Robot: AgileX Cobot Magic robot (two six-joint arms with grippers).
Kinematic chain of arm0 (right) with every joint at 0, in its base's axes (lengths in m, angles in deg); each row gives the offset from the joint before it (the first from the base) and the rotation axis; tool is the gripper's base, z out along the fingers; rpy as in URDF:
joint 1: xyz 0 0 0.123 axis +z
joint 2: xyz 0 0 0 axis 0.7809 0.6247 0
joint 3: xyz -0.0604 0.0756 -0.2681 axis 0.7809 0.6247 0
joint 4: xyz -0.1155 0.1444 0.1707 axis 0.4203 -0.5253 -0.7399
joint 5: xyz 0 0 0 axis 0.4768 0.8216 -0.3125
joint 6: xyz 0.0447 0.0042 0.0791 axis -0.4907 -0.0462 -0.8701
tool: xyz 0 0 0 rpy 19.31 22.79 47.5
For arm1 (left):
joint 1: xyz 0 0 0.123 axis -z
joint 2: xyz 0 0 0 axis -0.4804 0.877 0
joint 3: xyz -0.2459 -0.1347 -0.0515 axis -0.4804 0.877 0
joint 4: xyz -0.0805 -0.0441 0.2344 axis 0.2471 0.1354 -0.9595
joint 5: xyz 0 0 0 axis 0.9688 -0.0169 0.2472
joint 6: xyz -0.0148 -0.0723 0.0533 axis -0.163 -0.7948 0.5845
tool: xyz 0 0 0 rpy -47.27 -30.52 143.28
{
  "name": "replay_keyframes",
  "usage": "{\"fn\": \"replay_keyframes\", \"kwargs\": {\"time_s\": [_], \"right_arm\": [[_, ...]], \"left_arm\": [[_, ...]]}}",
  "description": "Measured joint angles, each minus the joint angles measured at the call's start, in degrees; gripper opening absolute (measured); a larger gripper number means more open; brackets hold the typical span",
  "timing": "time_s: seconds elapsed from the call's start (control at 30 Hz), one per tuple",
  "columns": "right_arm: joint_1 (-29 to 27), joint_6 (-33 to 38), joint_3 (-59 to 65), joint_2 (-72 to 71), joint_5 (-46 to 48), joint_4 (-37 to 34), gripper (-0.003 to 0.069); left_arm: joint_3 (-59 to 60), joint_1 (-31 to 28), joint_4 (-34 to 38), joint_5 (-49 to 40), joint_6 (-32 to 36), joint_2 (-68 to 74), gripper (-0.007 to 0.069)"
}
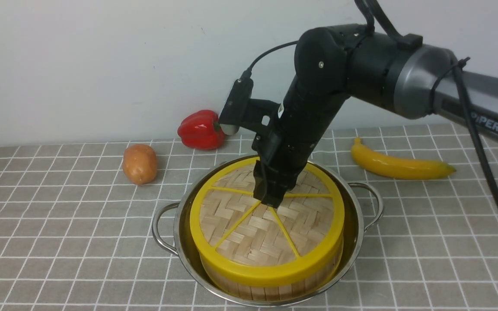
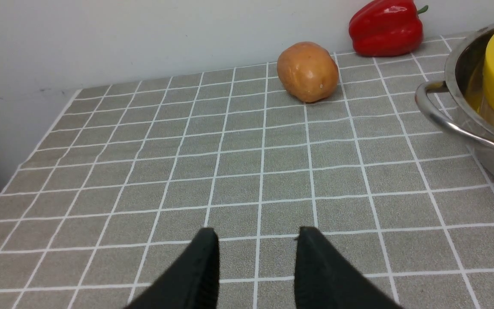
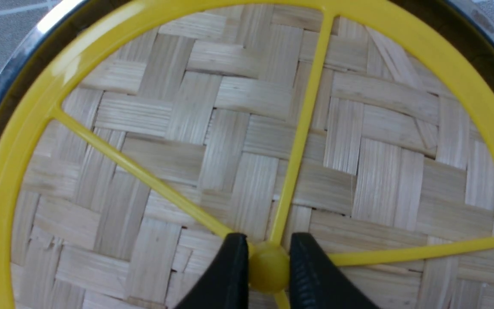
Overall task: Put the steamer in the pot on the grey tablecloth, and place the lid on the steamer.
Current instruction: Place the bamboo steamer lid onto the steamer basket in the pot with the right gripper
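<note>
Front view takes in the grey tablecloth [image 1: 59, 224], the pot [image 1: 361, 216] with the steamer [image 1: 275, 289] inside, and the lid [image 1: 249, 233] on top, directly below the right gripper [image 1: 270, 202]. Right wrist view alone shows its jaws pinched on the lid's knob [image 3: 269, 267]. Left wrist view shows the left gripper [image 2: 255, 240] parted, empty, above bare cloth, a potato [image 2: 308, 71] beyond.
</note>
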Motion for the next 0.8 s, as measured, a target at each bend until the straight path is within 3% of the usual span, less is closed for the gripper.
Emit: {"fn": "replay_keyframes", "kwargs": {"time_s": [0.8], "right_arm": [[0.0,0.0,0.0,0.0,0.0,0.5,0.0153]], "left_arm": [[0.0,0.0,0.0,0.0,0.0,0.0,0.0243]]}}
